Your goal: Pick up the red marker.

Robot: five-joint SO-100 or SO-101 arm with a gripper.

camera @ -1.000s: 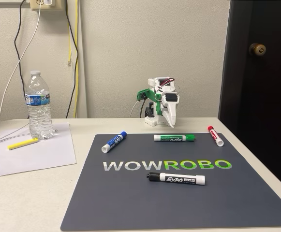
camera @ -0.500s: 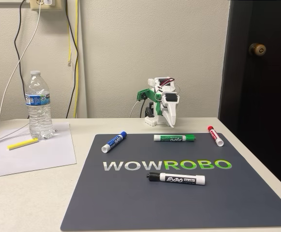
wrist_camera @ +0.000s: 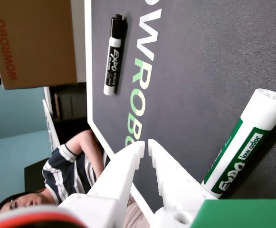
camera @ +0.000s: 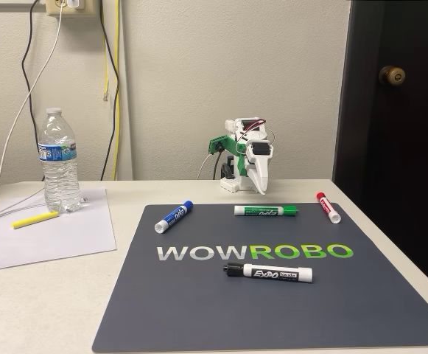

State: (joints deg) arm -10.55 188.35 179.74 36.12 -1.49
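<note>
The dark mat (camera: 272, 295) covered most of the bench (camera: 44, 295), and the folded arm (camera: 247, 158) stood just behind the mat's far edge. The red marker (camera: 328, 207) lay untouched at the mat's far right corner in the fixed view, so I judge the reach had not begun; the arm must next turn toward that corner. The tool (wrist_camera: 145, 148) hung above the mat, its jaws almost together and holding nothing.

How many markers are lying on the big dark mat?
4. In the fixed view, the blue marker lies at the mat's back left, the green marker at back center, the red marker at back right, and the black marker near the middle, below the lettering.
</note>
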